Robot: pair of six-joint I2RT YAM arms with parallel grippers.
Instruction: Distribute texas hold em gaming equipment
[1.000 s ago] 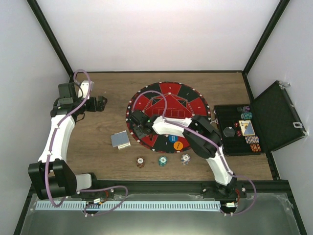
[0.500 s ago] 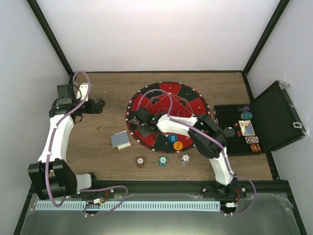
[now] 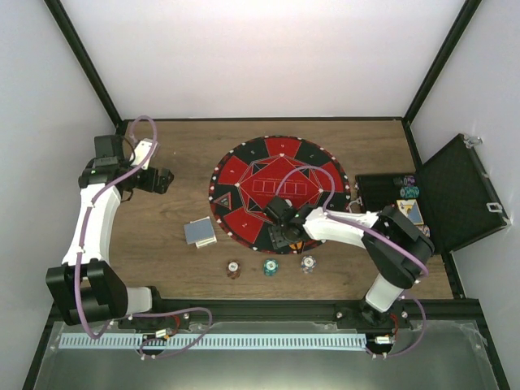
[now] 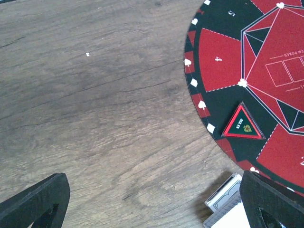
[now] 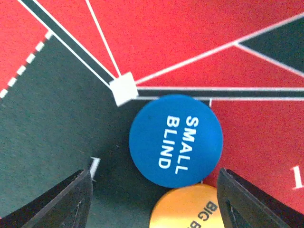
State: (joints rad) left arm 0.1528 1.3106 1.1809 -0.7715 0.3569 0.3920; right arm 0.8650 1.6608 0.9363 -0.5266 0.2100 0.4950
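Wooden bench (image 3: pixel 171 268) carries a round red-and-black mat (image 3: pixel 276 175). Over it the right end effector (image 5: pixel 153 173) hangs released, jaws either side of the blue "SMALL BLIND" button disc (image 5: pixel 175 140) without touching. The orange button disc (image 5: pixel 190 209) lies just wristward. The left end effector (image 3: pixel 162 180), spread wide, is well apart.

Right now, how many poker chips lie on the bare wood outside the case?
More than 3, in three stacks in a row by the mat's near edge: red chips left, green chips middle, grey chips right. Others may be hidden.

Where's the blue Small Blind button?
In the right wrist view, the blue button lies on the red-and-black mat under the open right gripper, with the orange button right beside it.
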